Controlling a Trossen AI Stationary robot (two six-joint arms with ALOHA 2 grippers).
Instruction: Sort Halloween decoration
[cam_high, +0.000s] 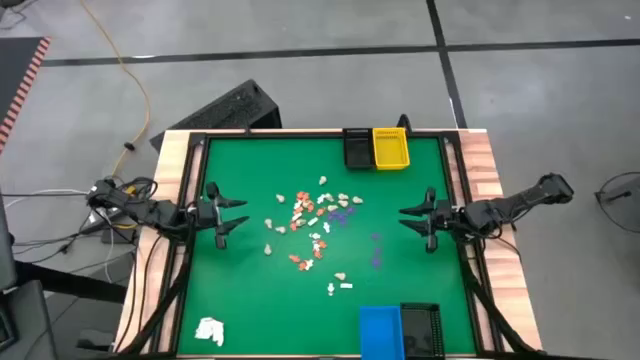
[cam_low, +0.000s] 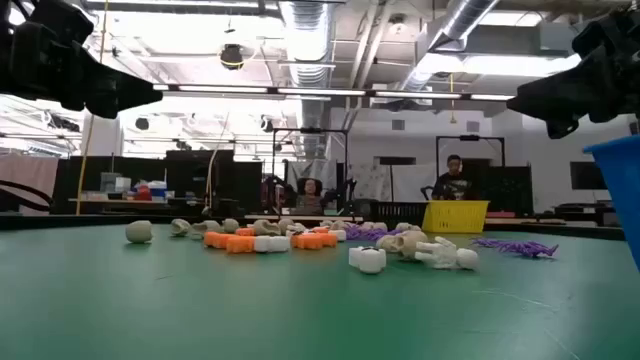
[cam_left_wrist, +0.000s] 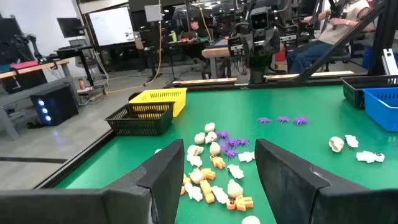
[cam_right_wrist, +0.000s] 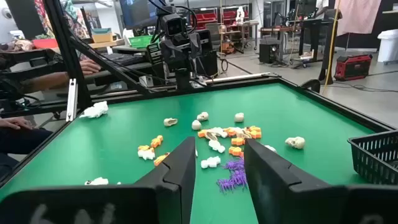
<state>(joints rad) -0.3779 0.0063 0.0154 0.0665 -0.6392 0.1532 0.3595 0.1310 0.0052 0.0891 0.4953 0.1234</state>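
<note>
Seen from above, two dark arms reach inward over a green surface (cam_high: 400, 260) from opposite sides. The left gripper (cam_high: 236, 214) hovers near the left edge, its fingers spread open and empty. The right gripper (cam_high: 408, 219) hovers near the right edge, fingers also parted, holding nothing. Between them, the Halloween decoration (cam_high: 315, 225) lies scattered at the surface's middle: tiny orange, white, cream and purple pieces. No writing or labels can be read.

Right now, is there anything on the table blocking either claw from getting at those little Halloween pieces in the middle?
Nothing visible does. The left tool and right tool hover open at opposite sides, with only bare green table between each and the Halloween pieces.
</note>
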